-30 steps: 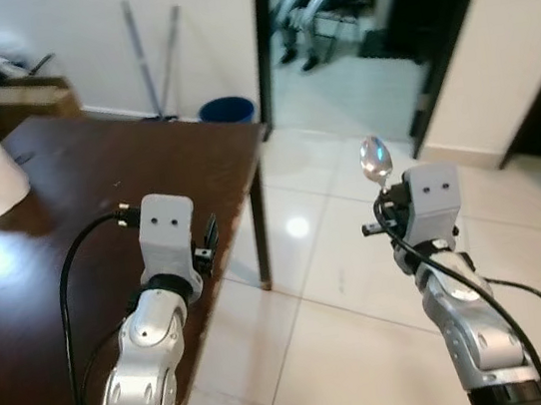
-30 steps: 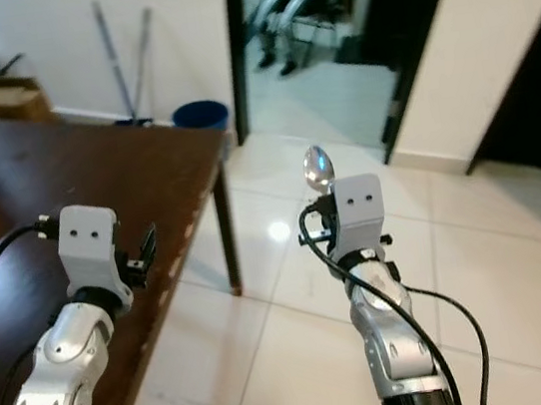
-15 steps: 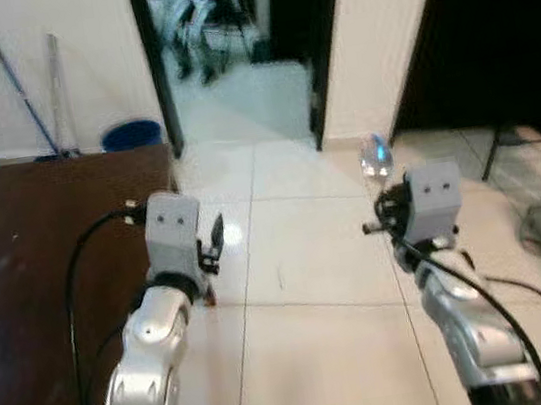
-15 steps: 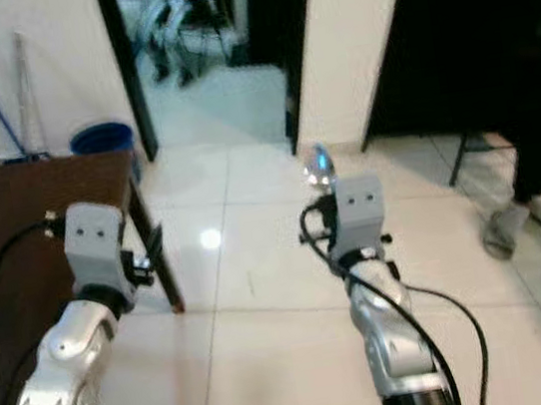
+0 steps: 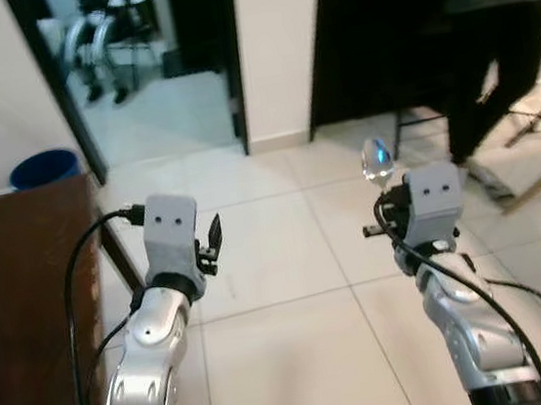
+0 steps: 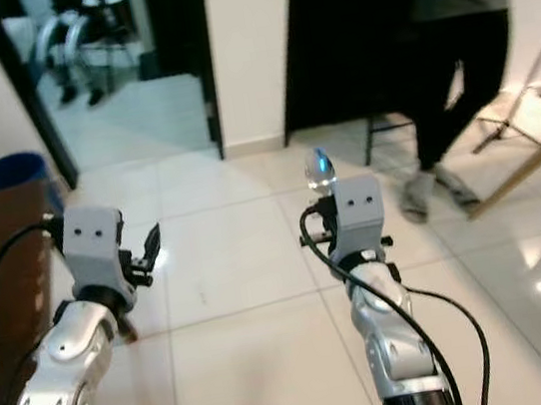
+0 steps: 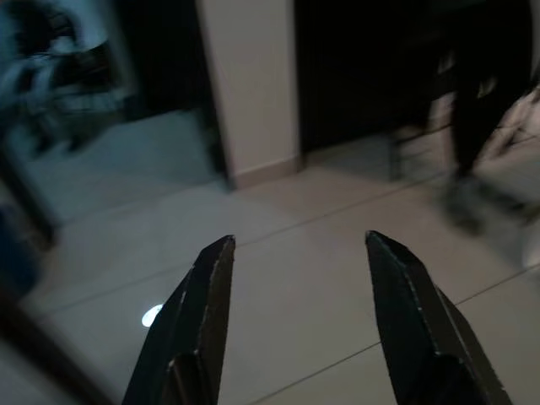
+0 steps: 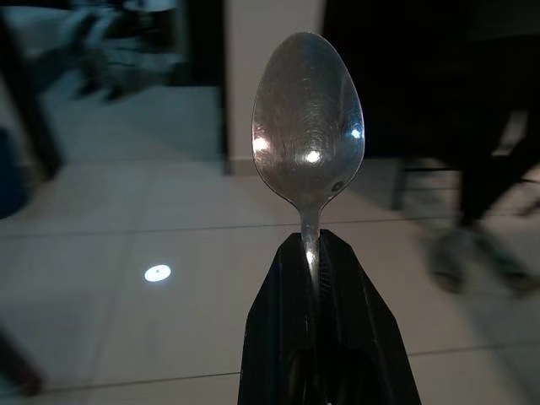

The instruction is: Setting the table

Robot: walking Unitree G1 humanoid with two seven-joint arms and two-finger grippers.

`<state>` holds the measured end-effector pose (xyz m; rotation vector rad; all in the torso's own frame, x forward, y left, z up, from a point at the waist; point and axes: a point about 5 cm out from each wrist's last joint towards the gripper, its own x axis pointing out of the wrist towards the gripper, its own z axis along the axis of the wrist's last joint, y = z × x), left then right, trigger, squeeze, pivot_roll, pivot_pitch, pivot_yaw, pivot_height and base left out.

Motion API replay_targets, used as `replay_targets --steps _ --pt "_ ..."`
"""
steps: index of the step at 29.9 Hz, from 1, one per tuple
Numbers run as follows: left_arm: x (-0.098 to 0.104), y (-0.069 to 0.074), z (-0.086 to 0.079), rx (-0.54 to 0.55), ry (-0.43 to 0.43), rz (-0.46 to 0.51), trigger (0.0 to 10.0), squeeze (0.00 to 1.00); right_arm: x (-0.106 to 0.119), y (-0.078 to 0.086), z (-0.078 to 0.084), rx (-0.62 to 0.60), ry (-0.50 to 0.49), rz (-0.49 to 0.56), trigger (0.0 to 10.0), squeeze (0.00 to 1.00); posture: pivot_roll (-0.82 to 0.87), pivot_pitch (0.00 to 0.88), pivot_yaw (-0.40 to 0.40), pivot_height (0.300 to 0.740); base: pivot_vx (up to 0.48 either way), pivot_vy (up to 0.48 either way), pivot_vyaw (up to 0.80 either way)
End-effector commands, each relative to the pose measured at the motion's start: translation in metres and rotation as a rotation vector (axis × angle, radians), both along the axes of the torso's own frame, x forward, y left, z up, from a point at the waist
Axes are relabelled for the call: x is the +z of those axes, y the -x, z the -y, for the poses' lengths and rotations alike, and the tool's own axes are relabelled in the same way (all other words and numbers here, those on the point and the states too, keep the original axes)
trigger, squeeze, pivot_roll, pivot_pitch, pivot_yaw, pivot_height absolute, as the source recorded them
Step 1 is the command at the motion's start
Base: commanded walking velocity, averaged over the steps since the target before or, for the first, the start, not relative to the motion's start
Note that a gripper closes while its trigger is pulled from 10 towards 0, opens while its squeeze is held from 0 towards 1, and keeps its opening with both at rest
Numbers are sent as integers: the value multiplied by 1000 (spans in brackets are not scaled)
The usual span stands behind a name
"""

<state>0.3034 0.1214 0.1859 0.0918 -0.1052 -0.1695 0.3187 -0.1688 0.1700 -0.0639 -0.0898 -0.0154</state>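
Over white floor tiles, both arms are raised in front of the robot, spoon in the right one.

Starting on the left: a dark wooden table (image 5: pixel 22 298) sits just outside the left gripper (image 7: pixel 295 312), with a blue bin (image 5: pixel 44 167) further off beyond its far corner, next to an open doorway. That left gripper has its two black fingers (image 7: pixel 198 321) spread wide apart with nothing between them, just tile underneath. Moving right, the right gripper (image 8: pixel 316 253) is clamped tight on the handle of a metal spoon (image 8: pixel 308 118), bowl pointing straight ahead beyond the fingertips. Beyond and to the right of it, a person (image 5: pixel 490 41) in dark trousers stands by a dark opening.
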Motion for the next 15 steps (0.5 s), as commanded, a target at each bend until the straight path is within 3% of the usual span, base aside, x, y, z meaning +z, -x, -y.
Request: replay_targets --steps 1,15 --pt "-7 1 -4 11 -18 -29 10000 0 -1 1 -1 0 -13 -1 10000 0 0 0 71 740 0 0 -788" --pt "-7 0 -4 15 -17 -31 10000 0 -1 0 -1 4 -14 -1 10000 0 4 0 68 740 0 0 -792"
